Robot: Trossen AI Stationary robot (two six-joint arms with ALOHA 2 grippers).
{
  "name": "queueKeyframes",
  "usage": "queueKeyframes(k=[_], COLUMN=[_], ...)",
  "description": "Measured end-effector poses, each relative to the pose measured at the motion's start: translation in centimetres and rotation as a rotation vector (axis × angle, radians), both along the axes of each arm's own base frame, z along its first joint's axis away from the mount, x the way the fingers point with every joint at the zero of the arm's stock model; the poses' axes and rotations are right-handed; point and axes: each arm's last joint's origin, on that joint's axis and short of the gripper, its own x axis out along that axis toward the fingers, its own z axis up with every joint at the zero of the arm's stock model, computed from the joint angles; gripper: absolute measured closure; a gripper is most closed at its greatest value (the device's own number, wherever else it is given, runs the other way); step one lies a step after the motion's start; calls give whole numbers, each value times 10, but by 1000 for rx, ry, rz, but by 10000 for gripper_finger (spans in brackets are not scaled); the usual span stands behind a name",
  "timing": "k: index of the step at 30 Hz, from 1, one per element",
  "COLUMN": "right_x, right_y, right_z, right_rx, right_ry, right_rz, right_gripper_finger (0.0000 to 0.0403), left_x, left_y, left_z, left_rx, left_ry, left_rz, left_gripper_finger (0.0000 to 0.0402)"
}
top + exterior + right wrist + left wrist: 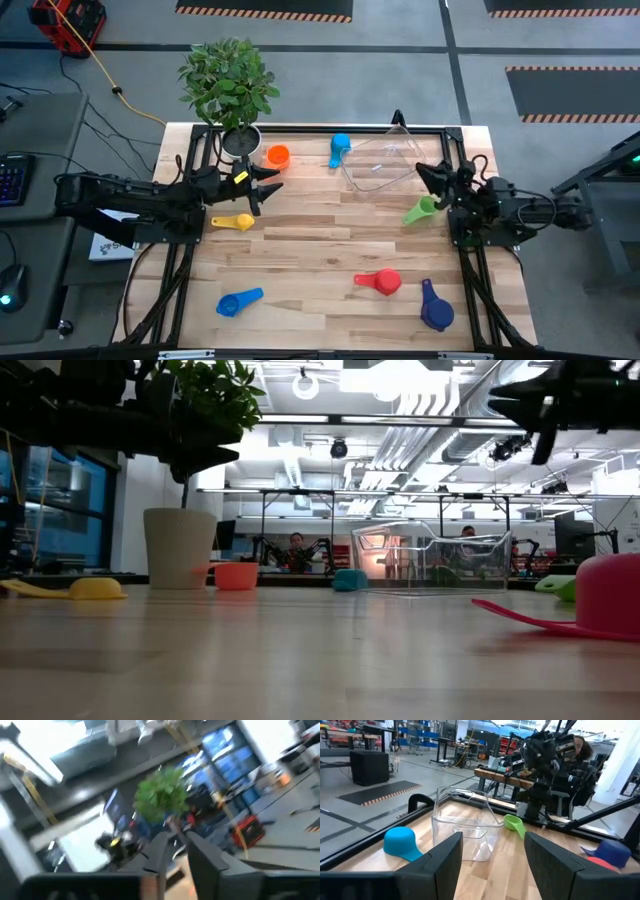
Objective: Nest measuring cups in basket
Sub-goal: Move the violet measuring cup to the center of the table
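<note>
cups (378, 282) are lying scattered around the empty basket (383, 157), upper right; left gripper (266, 184) jaws gaping empty, right gripper (428, 175) jaws nearly shut, empty.

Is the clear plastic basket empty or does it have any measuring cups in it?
Empty: the clear plastic basket shows only bare wood through it; the green cup lies outside.

Our two arms are dark, almost black, built of blocky jointed segments. The left gripper (268, 184) carries a small yellow tag beside pointed black fingers (445, 865), which look flat and broad up close. Black cables loop around the right gripper (428, 175) and its wrist.
</note>
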Motion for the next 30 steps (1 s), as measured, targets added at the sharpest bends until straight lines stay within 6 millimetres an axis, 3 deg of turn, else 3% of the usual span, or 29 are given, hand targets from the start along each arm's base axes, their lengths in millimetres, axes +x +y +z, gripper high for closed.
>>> queueKeyframes(k=[6,12,17,22,26,30], right_x=[17,22,21,9,4,8], right_y=[3,10,20,32,39,49], right_z=[24,45,27,6,-2,-6], right_rx=[52,234,526,773,856,876], right_ry=[394,694,921,1182,1272,1328], right_rz=[140,378,488,381,261,252], right_gripper_finger=[251,216,213,212,212,212], left_x=[0,0,0,0,0,0], left_y=[0,0,0,-1,-2,-2], left_z=[0,0,0,-2,-5,-6], left_rx=[7,-23,-54,-98,-106,-110], left_ry=[2,-7,-15,-6,23,41], left_rz=[0,0,0,-19,-71,-71], left_gripper_finger=[200,200,200,200,200,200])
